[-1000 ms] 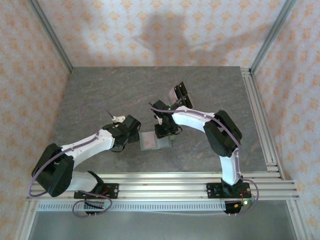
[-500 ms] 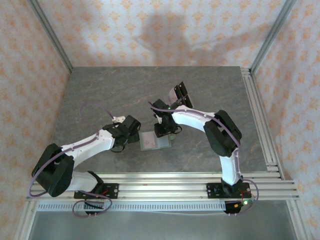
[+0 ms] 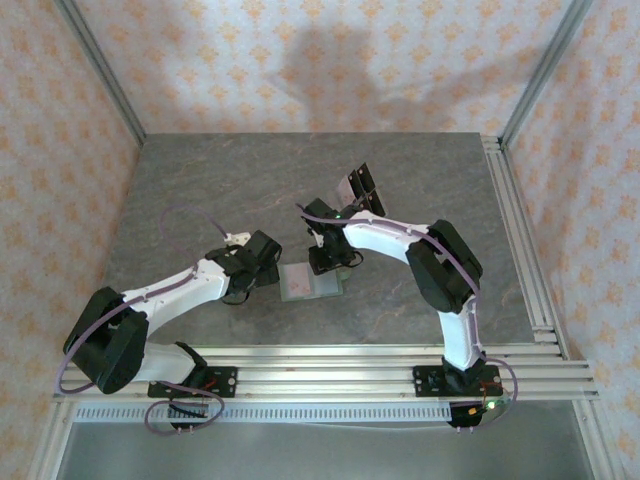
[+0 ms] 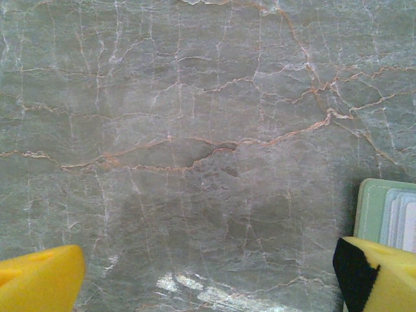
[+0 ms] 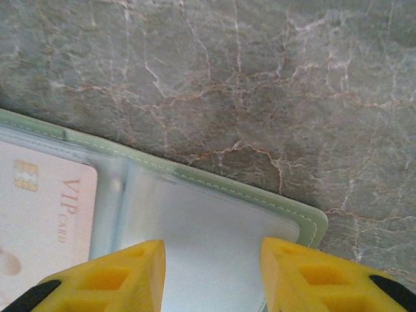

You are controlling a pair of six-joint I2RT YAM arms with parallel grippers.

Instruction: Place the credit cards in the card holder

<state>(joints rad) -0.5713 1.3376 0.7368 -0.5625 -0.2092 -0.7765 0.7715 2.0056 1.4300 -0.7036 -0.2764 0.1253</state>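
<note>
The card holder (image 3: 312, 281) lies open on the marble table, sage-green at the rim (image 5: 214, 184) with clear pockets inside. A pale pink credit card (image 5: 40, 218) printed "VIP card" sits in its left pocket. More credit cards (image 3: 360, 188), dark and mauve, lie farther back on the table. My right gripper (image 5: 211, 279) hangs just over the holder's right pocket, jaws apart with nothing between them; in the top view it (image 3: 330, 262) is at the holder's far edge. My left gripper (image 4: 208, 286) is wide open over bare table, the holder's corner (image 4: 383, 208) by its right finger.
The table (image 3: 220, 180) is grey marble with bare room at the left and back. Aluminium rails (image 3: 520, 240) run along its right and near edges. Patterned walls close in the back and both sides.
</note>
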